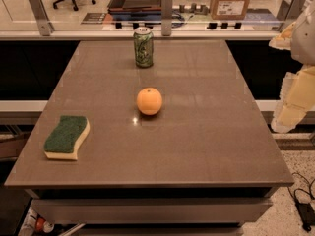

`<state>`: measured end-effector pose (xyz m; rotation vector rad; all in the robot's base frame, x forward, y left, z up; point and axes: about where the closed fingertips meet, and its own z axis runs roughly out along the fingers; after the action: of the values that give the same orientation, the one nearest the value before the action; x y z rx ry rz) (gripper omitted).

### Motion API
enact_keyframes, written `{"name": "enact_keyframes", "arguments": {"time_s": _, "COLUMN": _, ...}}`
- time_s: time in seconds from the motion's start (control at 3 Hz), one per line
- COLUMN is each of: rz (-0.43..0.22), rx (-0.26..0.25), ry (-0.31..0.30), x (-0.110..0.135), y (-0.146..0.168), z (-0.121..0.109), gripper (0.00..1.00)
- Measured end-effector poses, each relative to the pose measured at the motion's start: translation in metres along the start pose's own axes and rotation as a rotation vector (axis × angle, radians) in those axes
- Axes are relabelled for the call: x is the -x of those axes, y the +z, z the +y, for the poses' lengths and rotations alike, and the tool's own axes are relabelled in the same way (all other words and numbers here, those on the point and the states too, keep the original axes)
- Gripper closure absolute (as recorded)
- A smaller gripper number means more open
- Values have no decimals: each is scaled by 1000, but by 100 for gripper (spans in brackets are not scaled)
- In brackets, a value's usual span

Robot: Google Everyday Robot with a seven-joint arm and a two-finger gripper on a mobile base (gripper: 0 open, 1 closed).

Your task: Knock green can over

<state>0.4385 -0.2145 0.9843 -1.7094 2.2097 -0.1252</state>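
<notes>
The green can [143, 46] stands upright near the far edge of the brown table [197, 132], a little left of the middle. It is green with pale markings and a silver top. My gripper [291, 104] is a pale shape at the right edge of the view, off the table's right side and well away from the can. Nothing is held in it that I can see.
An orange [149, 101] sits in the middle of the table, in front of the can. A green and yellow sponge [67, 136] lies near the front left corner. A glass barrier with metal posts [167, 13] runs behind the table's far edge.
</notes>
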Motion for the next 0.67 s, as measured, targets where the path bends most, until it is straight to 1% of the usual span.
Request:
{"name": "enact_keyframes", "arguments": {"time_s": 0.33, "rz": -1, "rx": -2, "ry": 0, "x": 0, "y": 0, "z": 0, "gripper": 0}}
{"name": "enact_keyframes", "arguments": {"time_s": 0.67, "rz": -34, "rx": -38, "ry": 19, "x": 4, "y": 2, "z": -11, "gripper": 0}}
